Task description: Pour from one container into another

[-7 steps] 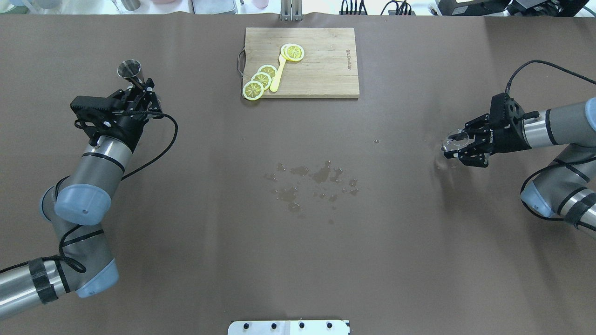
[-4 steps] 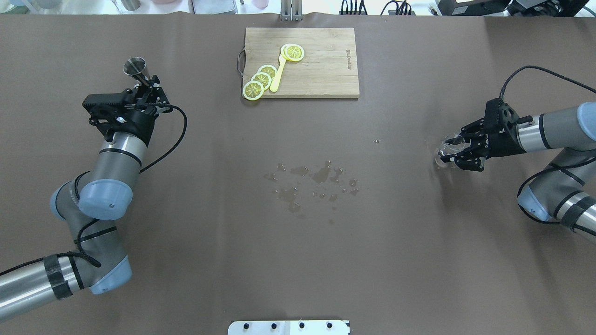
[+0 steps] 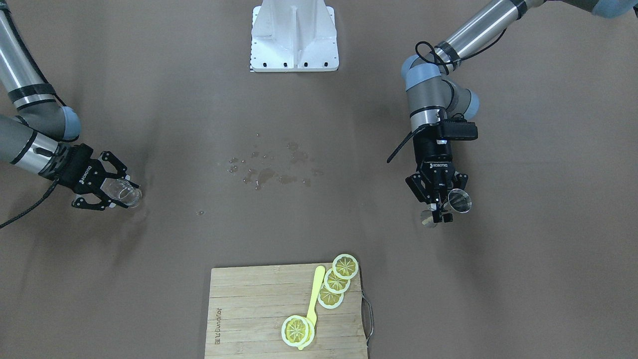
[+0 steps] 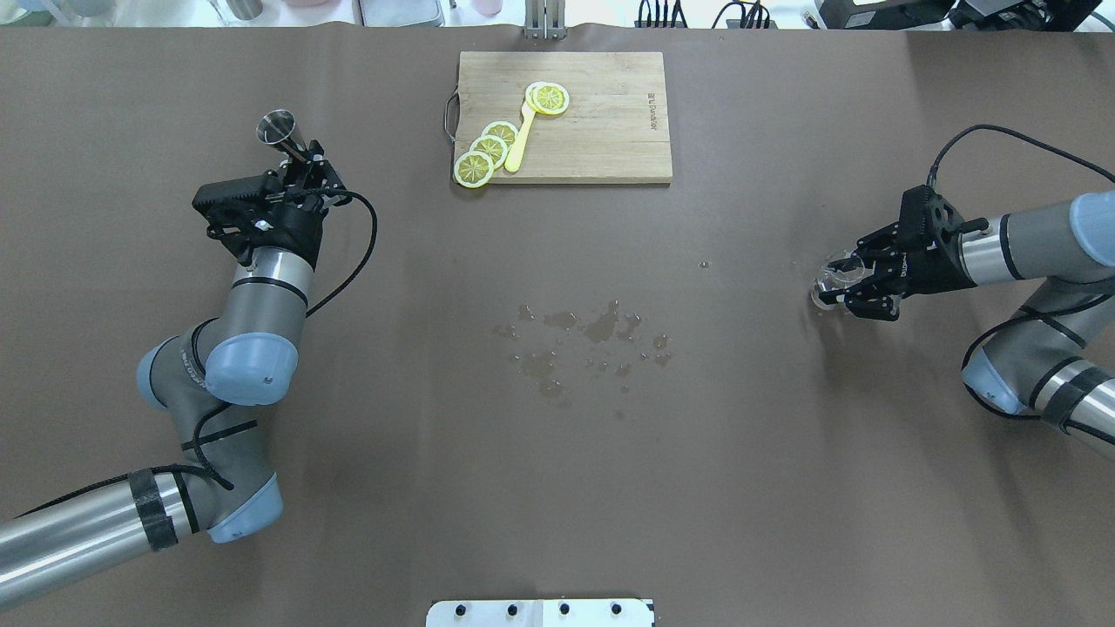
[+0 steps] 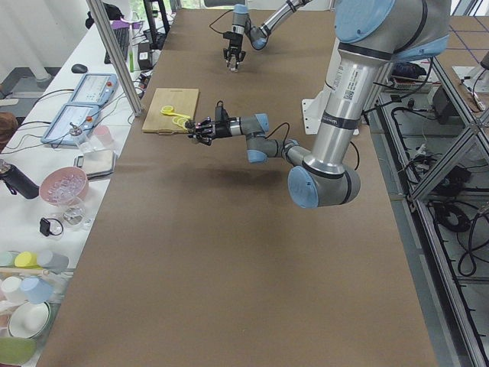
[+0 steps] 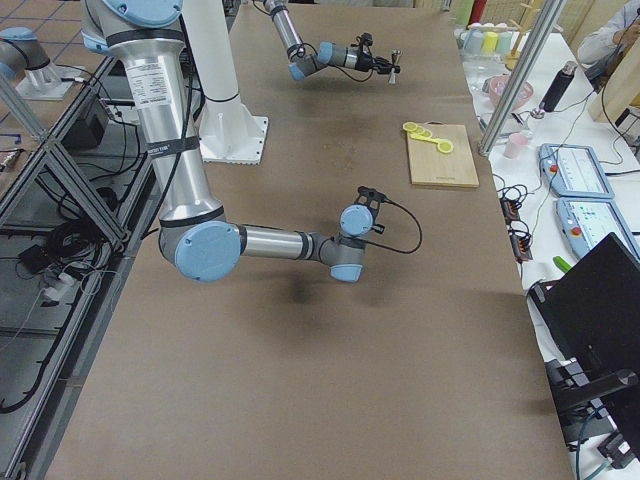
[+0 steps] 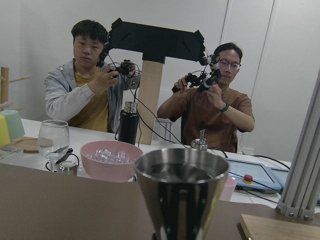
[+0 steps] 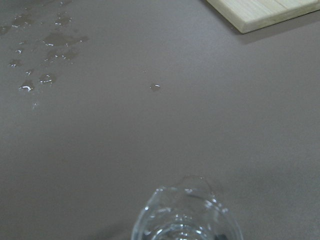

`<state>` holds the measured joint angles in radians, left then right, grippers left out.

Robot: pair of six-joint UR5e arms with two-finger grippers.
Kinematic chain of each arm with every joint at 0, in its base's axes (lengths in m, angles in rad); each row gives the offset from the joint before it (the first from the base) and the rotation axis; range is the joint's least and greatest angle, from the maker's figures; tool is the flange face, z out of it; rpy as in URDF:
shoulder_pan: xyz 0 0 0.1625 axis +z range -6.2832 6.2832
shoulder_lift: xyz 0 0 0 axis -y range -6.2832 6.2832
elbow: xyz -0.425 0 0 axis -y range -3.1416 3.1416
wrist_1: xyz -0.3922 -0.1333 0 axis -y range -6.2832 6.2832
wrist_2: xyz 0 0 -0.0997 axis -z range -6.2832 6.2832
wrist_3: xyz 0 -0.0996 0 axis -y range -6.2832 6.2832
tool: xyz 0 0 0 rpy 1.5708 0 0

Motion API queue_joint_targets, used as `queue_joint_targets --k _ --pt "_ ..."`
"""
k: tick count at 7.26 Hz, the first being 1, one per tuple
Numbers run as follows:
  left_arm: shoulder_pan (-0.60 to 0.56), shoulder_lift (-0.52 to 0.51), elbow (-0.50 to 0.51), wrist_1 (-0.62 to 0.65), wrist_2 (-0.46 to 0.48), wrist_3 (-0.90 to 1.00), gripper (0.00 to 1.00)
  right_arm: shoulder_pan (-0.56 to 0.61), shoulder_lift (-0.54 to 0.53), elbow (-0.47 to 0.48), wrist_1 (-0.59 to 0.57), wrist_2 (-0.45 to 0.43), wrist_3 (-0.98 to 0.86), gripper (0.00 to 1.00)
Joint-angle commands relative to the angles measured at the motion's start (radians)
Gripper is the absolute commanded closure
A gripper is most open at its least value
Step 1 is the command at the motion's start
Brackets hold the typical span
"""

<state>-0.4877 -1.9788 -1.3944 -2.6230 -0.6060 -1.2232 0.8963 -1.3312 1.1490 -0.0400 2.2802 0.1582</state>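
While both sets of jaws are clamped on their loads, no pouring has begun. The left gripper (image 4: 296, 157) pinches the narrow waist of the steel jigger (image 4: 277, 131) with its jaws drawn close together, and the left wrist view shows the jigger's mouth facing up. The right gripper (image 4: 843, 286) has its jaws set wider, clasping the sides of the clear glass cup (image 4: 827, 286) low over the table (image 4: 557, 488). Whether the cup holds liquid cannot be told. The two are well apart, with wet patches (image 4: 592, 335) between them. The step looks like bringing them together: next, the jigger's rim must come just above the cup's mouth, then tilt slowly
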Motion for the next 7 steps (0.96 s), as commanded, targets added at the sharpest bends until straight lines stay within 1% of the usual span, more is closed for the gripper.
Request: queue_joint_targets --k 1,2,3,4,5,6,7 --pt "0.001 -0.005 -0.003 0.035 0.014 -0.019 1.0 -0.002 0.006 -0.003 0.0 -0.008 -0.006 0.82" --pt "0.003 -0.008 -0.008 0.038 0.009 -0.015 1.0 -0.004 0.007 -0.005 0.0 -0.008 -0.006 0.76" --pt "0.004 -0.014 -0.009 0.041 0.015 -0.012 1.0 -0.004 0.009 -0.008 0.0 -0.01 -0.008 0.67" --pt "0.021 -0.017 -0.008 0.076 0.076 -0.013 1.0 -0.005 0.015 -0.009 0.0 -0.011 -0.009 0.59" --pt "0.041 -0.018 -0.008 0.116 0.116 -0.015 1.0 -0.005 0.015 -0.009 -0.001 -0.011 -0.009 0.52" --pt "0.053 -0.017 -0.008 0.132 0.138 -0.013 1.0 -0.007 0.015 -0.009 -0.001 -0.013 -0.009 0.49" --pt "0.073 -0.017 -0.005 0.256 0.209 -0.016 1.0 -0.007 0.015 -0.008 0.0 -0.013 -0.008 0.39"
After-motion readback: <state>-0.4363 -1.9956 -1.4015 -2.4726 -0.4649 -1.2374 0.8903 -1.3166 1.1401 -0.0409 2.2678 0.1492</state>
